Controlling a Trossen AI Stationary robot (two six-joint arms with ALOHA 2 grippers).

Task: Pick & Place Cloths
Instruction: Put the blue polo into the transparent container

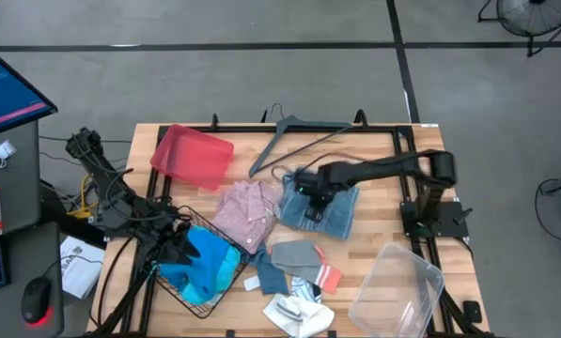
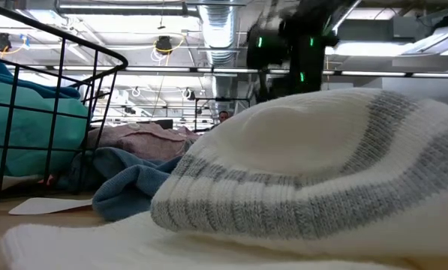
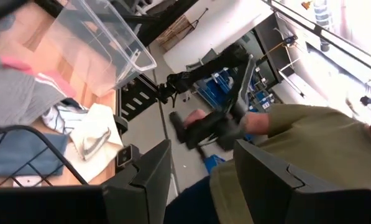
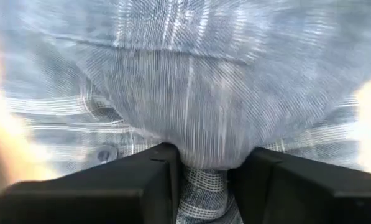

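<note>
A fold of the striped shirt (image 4: 204, 93) bunches between the right gripper (image 4: 204, 180) fingers, pinched, at mid-table beside the pink shirt (image 1: 245, 211). The left gripper (image 3: 201, 180), fingers parted and empty, hangs over the wire basket (image 1: 172, 286), which holds the turquoise cloth (image 1: 205, 263). Socks (image 1: 303, 263) and white cloth (image 1: 294, 314) lie near the clear bin (image 1: 397, 286).
</note>
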